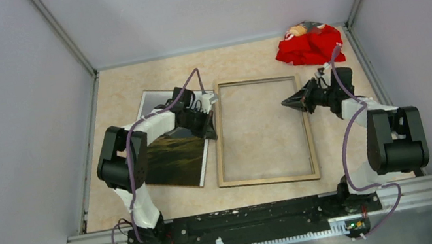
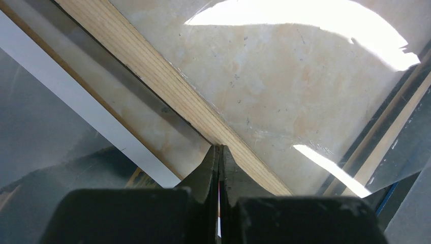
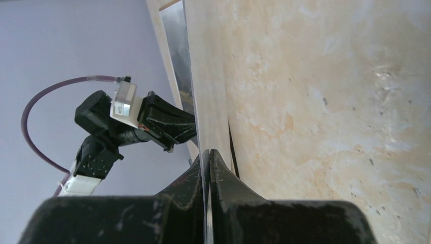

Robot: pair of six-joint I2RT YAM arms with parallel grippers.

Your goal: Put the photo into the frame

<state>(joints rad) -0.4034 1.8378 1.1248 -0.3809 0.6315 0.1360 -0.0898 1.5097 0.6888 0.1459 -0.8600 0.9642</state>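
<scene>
Thin tan-wood rectangular frame [image 1: 267, 180] lies mid-view, mountain-print photo [image 1: 177, 161] left. Left gripper [image 2: 219, 150] is shut at its left rail, right gripper [image 3: 208, 153] is shut well above the frame.

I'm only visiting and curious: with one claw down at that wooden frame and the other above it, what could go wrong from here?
The right gripper seems to pinch a thin clear sheet; so narrow a hold might let it slip or bend. The left gripper, shut, sits at the frame rail and could shove it against the photo lying close beside.
</scene>
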